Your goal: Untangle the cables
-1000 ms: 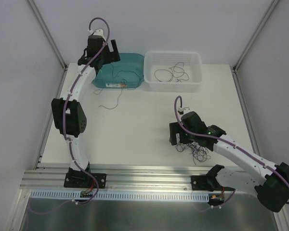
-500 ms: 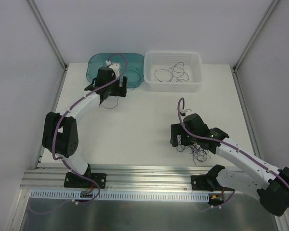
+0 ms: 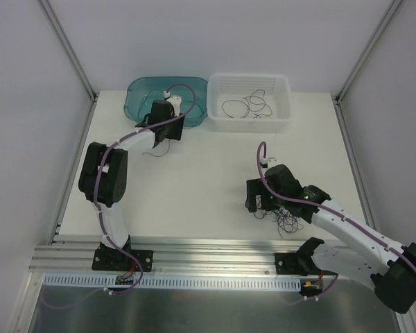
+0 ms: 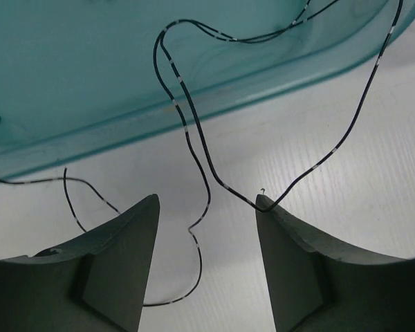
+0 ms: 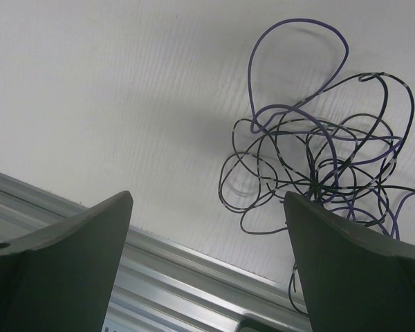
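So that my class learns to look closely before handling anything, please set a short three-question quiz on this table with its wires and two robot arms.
1. What colour is the translucent plastic tub beyond the left claw?
2. The tangled bundle of thin black and purple wires lies nearest to: A the right claw; B the left claw; C the white perforated plastic basket.
3. True or false: the white basket holds some loose dark wires.
Key: 1 teal; 2 A; 3 true.

No text, label or number is legible; fine print, if any, is too small.
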Available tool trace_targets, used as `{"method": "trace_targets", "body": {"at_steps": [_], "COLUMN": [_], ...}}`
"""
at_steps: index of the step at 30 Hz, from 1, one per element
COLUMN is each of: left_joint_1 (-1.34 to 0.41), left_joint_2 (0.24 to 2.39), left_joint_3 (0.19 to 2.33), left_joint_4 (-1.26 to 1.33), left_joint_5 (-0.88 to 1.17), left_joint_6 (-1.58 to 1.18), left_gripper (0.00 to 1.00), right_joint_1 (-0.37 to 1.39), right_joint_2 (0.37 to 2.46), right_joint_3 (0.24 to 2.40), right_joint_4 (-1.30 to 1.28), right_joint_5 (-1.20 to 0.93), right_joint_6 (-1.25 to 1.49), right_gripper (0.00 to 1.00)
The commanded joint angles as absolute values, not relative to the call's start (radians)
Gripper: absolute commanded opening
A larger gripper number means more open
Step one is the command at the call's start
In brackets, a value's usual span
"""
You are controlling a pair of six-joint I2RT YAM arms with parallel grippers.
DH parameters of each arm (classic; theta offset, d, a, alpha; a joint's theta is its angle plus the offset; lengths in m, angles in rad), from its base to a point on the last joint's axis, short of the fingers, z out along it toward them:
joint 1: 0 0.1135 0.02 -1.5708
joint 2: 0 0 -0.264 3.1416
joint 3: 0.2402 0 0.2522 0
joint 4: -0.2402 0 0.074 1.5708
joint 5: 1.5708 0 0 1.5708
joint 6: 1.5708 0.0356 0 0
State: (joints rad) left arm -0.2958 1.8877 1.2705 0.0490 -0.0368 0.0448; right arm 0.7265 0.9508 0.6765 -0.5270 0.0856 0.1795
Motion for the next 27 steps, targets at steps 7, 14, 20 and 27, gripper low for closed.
{"method": "trace_targets", "body": {"at_steps": [7,14,20,27], "left_joint_1": [-0.31,-0.31,-0.308,-0.31], "left_joint_2": [1.971,1.977,1.999,2.032], "left_joint_3": [1.443,1.454,1.496,1.514], "left_joint_4": [0.032,0.014,-0.054,-0.08], "left_joint_5": [-0.061,-0.061,-0.146,-0.152], "left_joint_6": [0.069,0.061,0.023,-0.052], "left_gripper": [0.36,0.17,0.3,0.33], "right_joint_1": [0.733,0.732,0.732,0.733], "right_joint_2": [0.954,0.956,0.954,0.966], "right_joint_3": [0.689,0.689,0.692,0.693], "right_joint_4": [-0.511,-0.512,-0.518,-0.509], "right_joint_5": [0.089,0.091,0.095,0.09], "right_joint_6": [0.175,0.17,0.17,0.167], "right_gripper": [0.96,0.95,0.96,0.96]}}
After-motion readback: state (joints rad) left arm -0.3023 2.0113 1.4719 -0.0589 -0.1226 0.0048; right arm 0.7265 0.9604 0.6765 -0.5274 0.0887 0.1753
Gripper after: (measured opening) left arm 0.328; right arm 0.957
